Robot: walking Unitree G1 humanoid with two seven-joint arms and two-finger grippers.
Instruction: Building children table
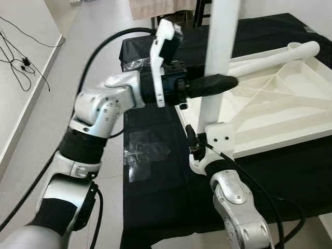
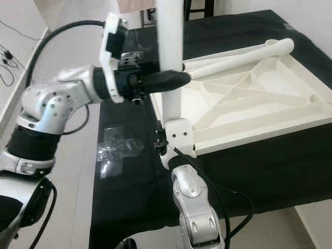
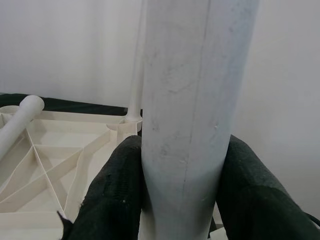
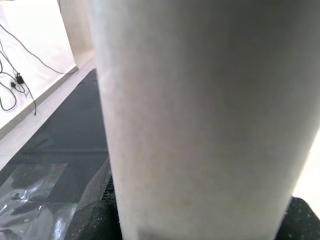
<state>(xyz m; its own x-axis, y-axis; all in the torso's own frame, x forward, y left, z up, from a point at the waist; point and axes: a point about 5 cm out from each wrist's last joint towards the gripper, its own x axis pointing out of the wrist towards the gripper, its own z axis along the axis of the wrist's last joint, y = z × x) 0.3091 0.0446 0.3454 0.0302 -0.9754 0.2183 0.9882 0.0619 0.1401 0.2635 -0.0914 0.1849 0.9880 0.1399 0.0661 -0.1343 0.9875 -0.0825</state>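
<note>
An upright white table leg (image 1: 220, 57) stands at the near left corner of an inverted white plastic tabletop (image 1: 280, 111), which lies underside up, its ribbed bracing exposed. The left gripper (image 1: 220, 83) reaches in from the left at mid-height; the left wrist view shows its black fingers (image 3: 115, 195) closed on either side of the leg, in contact with it. The right gripper (image 1: 207, 142) rises from below and meets the base of the same leg; in the right wrist view the leg fills the frame between dark finger pads (image 4: 92, 220), so this gripper is also clamped on it.

A second white leg (image 1: 280, 56) lies across the far side of the tabletop, its open round end pointing right. A third leg (image 3: 135, 75) stands upright at a far corner, visible in the left wrist view.

The tabletop rests on a surface covered by a black cloth (image 1: 166, 192), which hangs over the near edge. A piece of clear crumpled plastic wrap (image 1: 145, 153) lies flat on the cloth, left of the tabletop. The floor (image 1: 67, 57) is pale and smooth. At the left, a white wall (image 1: 21, 88) meets it, with thin black cables (image 1: 21, 65) trailing down the wall.
</note>
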